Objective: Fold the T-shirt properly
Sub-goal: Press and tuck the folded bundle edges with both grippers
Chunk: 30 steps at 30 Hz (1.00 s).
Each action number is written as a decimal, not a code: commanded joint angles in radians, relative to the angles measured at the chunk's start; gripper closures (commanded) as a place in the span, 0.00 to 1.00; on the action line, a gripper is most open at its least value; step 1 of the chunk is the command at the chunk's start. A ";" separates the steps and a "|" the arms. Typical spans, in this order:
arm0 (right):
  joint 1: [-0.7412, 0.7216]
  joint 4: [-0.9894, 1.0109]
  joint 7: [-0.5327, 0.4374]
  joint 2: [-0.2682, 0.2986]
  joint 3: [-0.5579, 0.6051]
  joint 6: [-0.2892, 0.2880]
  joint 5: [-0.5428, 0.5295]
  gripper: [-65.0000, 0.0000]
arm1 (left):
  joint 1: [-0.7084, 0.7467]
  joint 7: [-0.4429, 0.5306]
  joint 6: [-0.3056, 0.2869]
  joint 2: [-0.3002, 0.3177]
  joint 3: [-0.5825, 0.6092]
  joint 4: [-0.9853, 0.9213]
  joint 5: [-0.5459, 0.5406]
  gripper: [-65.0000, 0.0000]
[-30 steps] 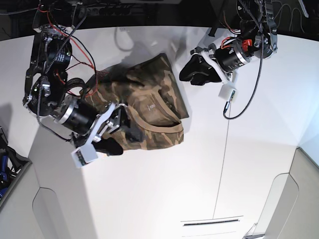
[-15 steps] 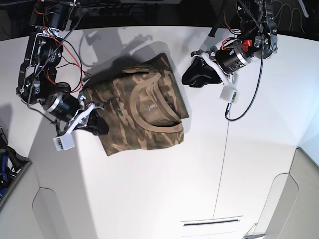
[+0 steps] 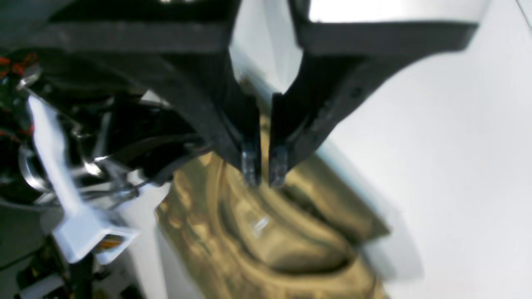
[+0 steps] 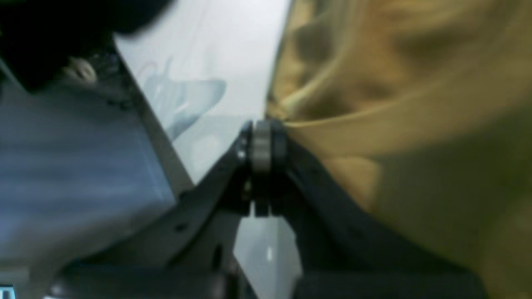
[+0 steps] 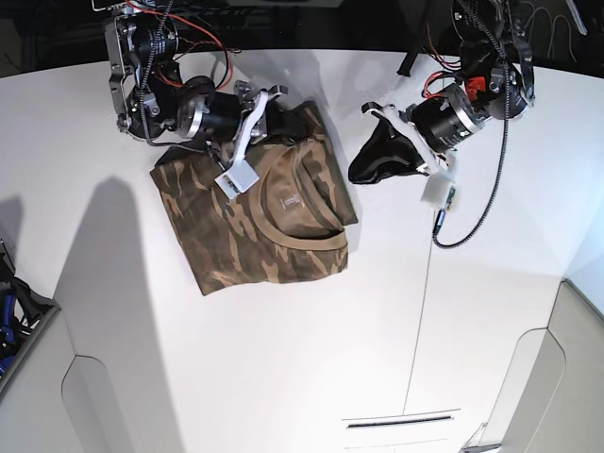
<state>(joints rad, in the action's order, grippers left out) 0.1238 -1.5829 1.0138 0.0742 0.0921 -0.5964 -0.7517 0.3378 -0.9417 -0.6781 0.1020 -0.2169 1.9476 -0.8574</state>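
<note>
T-shirt (image 5: 255, 222): folded into a compact block, collar up.
Right gripper (image 4: 262, 143) has swung to the far edge, jaws pressed together; left gripper (image 3: 264, 168) nearly closed, empty.

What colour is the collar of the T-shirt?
Tan, against the brown, tan and olive camouflage of the T-shirt; the collar shows best in the base view.

- The left arm (image 5: 469, 94) has a round silver-ringed black wrist section with red wiring at its back and a thick black cable looping below it.
- A small white block (image 5: 440, 192) with a dark face hangs from its wrist.
- The left gripper (image 3: 263, 174) has matte black, wedge-shaped fingers (image 3: 286, 160) ending in small glossy tips.
- The right arm (image 5: 160, 90) is black metal with silver rings and loose red and black wires.
- A white block (image 5: 237, 177) sits on a white bracket.
- The right gripper (image 4: 262, 143) has black fingers with grey tips.
</note>
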 commanded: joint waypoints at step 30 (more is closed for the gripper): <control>-0.508 0.449 -0.415 -0.008 -0.269 -0.003 0.297 1.00 | 0.002 0.220 0.108 -0.008 0.464 -0.151 0.226 0.93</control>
<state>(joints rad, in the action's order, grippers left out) -0.3550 -1.1137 0.6224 0.0631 -0.1764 -0.5919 -0.4366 0.3447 -0.7410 -0.5640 0.0975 0.2470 1.7817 -0.6132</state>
